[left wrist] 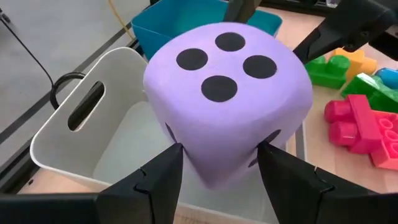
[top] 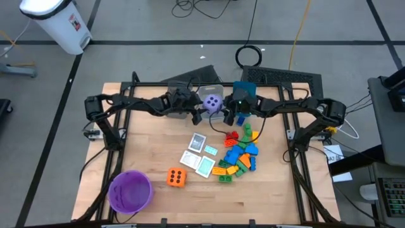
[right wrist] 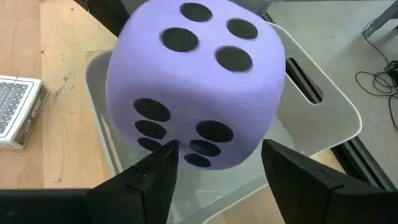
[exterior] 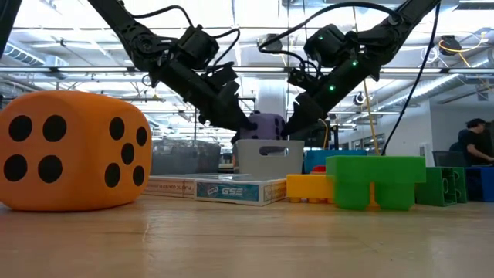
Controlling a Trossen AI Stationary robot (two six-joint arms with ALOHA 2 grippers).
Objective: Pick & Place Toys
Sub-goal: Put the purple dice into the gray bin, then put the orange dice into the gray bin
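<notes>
The purple die [top: 212, 101] with black dots is held over the pale grey bin [left wrist: 93, 124] at the table's far middle. My left gripper [left wrist: 217, 171] comes at it from the table's left and my right gripper [right wrist: 217, 165] from the right; both are shut on it. In the low view the die [exterior: 266, 126] shows just above the bin's wall [exterior: 268, 157]. The orange die [top: 176, 177], the white-and-teal cards [top: 198, 142] and a heap of coloured bricks [top: 240, 155] lie on the table. My left gripper pinches the purple die's lower part [left wrist: 186, 155] between its two fingers, slanting down from the table's left. The four-dot face is up, and the die is tilted above the bin's opening. My right gripper pinches the die's lower corner [right wrist: 186, 152] between its two fingers, slanting down from the table's right. The die stands tilted over the bin; whether its underside touches the bin, I cannot tell.
A blue bin [top: 243, 88] stands just right of the grey bin at the far edge. A round purple bowl [top: 130, 191] stands at the near left. A card box [right wrist: 18, 112] lies on the wood beside the grey bin.
</notes>
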